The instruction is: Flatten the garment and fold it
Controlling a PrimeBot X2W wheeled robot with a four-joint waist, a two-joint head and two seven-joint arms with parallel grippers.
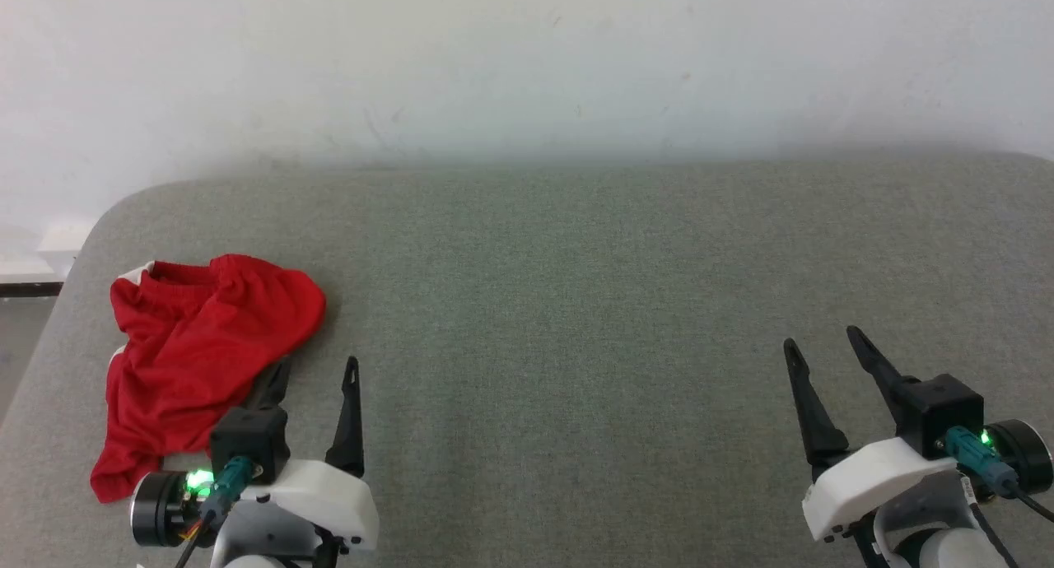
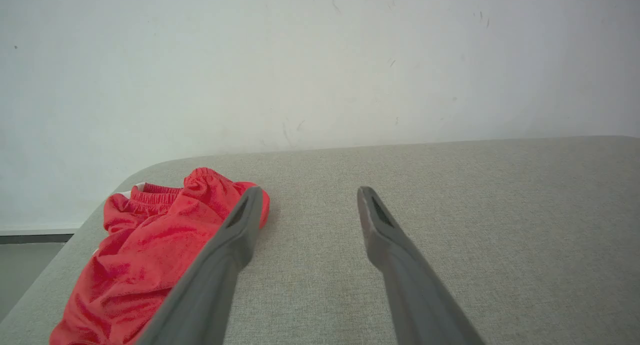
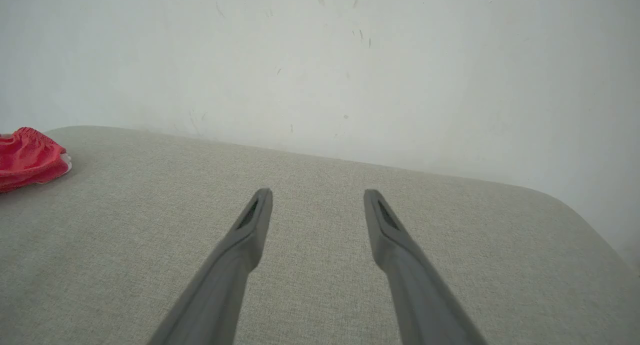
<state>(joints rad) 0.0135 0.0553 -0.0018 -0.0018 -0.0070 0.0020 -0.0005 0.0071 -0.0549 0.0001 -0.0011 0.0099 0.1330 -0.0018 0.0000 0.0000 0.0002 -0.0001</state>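
The head view shows both end effectors: the left end effector (image 1: 317,366) and the right end effector (image 1: 822,337) are open and empty. The garment (image 1: 198,346) lies crumpled at the tabletop's (image 1: 576,304) left end, its long axis running from the near edge toward the wall. The left wrist view shows its gathered waistband at the far end. The right wrist view catches a red corner.

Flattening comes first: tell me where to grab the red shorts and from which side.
Probably the gathered waistband at the far end of the red shorts, from above with the left end effector, the nearer one. That edge lies exposed; the rest looks crumpled.
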